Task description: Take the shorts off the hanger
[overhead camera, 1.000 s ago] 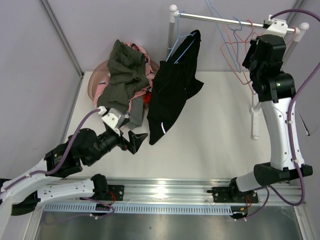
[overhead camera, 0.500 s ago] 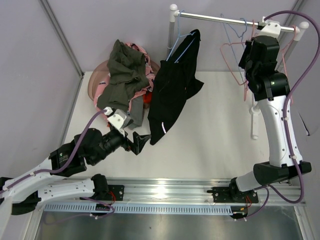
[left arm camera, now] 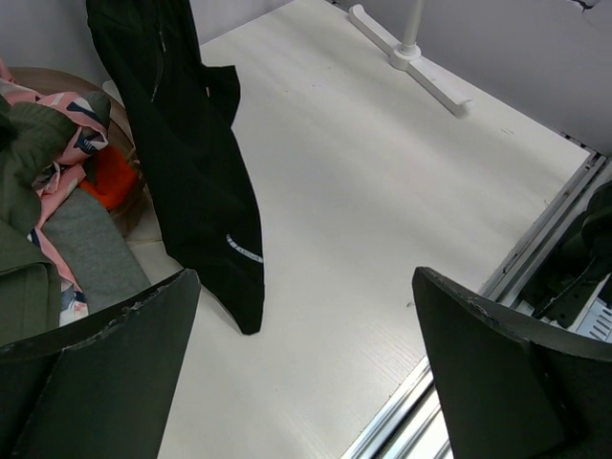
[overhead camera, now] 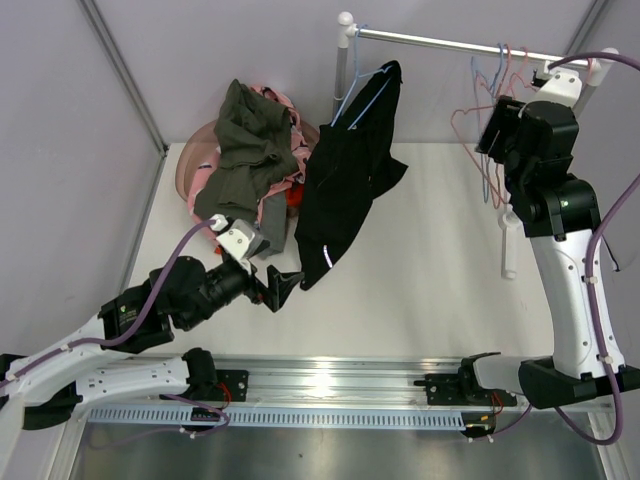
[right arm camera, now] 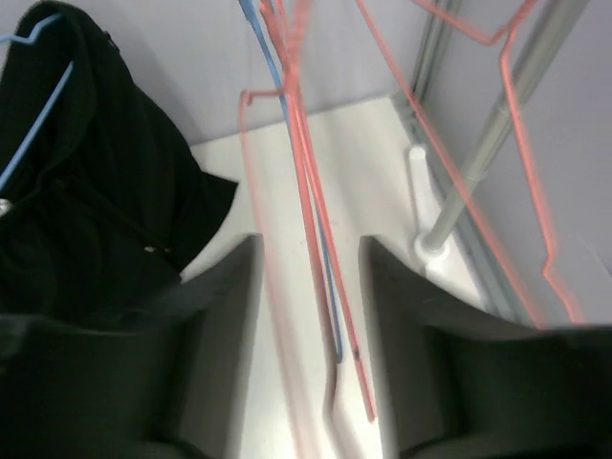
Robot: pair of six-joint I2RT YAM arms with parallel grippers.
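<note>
Item 1. Black shorts [overhead camera: 345,190]: on a blue hanger [overhead camera: 365,88] hooked at the left end of the rail [overhead camera: 430,38], over the far middle of the worktop [overhead camera: 430,270]. They hang long and slanted, the lower hem toward the near left. Whether the hem touches the surface cannot be told. There is a small white printed mark just above the hem, too small to read.

Item 2. Heap in a round tub [overhead camera: 200,140] at the far left corner, with no readable labels:
- olive shorts [overhead camera: 245,140] on top
- pink patterned shorts [left arm camera: 57,172] beneath
- orange shorts [left arm camera: 110,182] at the side nearest item 1
- grey-green shorts [left arm camera: 86,249] at the near side of the heap

Item 3. Empty wire hangers [overhead camera: 470,115]: several pink-red and one blue, bunched at the right end of the rail beside the white post [overhead camera: 510,245].

Item 4. Left tool [overhead camera: 283,288]: raised well above the near left of the worktop, just beside the hem of item 1. Its jaws are spread wide and hold nothing.

Item 5. Right tool [right arm camera: 306,253]: raised at rail height by the far right edge. Its jaws are parted, with the blurred wires of item 3 running through the gap, and no grip on them shows.
</note>
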